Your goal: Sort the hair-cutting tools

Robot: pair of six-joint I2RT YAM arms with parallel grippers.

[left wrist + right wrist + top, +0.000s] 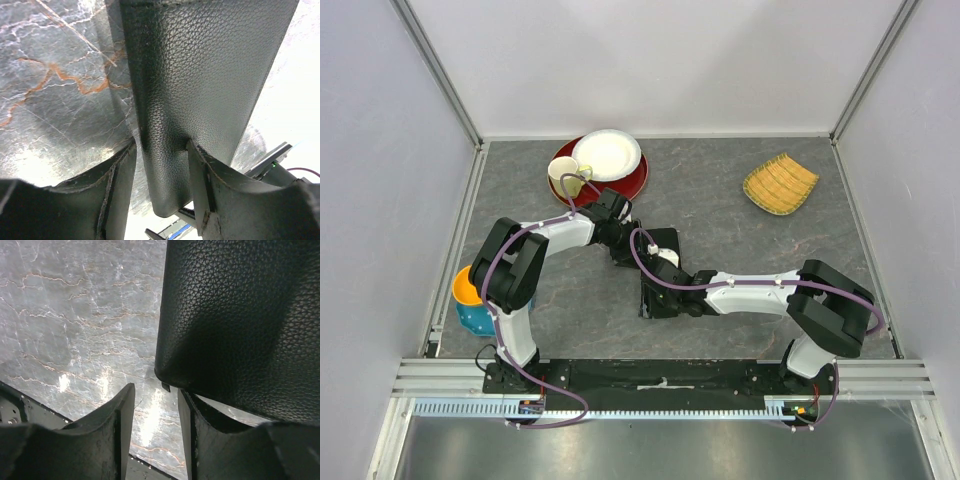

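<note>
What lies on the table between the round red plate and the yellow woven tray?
Nothing. The top external view shows only bare grey marbled tabletop between the round red plate and the yellow woven tray.

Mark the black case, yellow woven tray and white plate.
black case point(200, 75), left wrist view, grained face.
yellow woven tray point(780, 184), top external view, its middle.
white plate point(607, 154), top external view, its middle.

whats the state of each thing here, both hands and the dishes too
black leather case, clamped in the left hand
left hand, shut on the case
right hand, open, nothing between its fingers
cream cup, upright on the red round plate
white round plate, empty, stacked on the red plate
yellow woven tray, empty
</note>
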